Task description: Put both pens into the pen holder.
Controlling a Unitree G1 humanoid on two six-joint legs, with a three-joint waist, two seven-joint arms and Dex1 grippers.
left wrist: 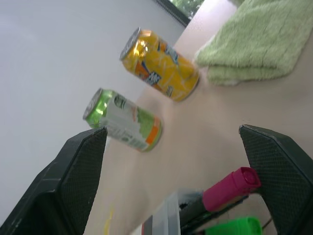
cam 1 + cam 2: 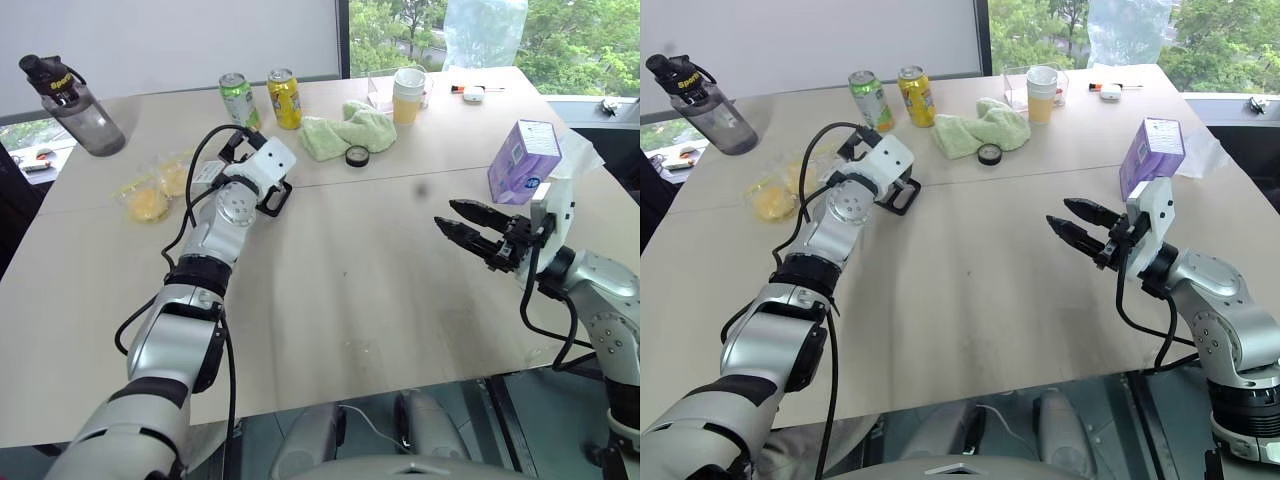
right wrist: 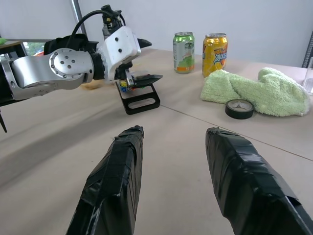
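Left wrist view: left gripper [image 1: 173, 161] spread wide, nothing between its fingers, just above the pen holder [image 3: 139, 92] with pink pen [image 1: 230, 188] in it. Right gripper [image 2: 462, 227] partly parted, empty, well apart over bare table [image 2: 360, 300]. Beyond: green can [image 2: 238, 100], yellow can [image 2: 284, 97], green towel [image 2: 350, 130].
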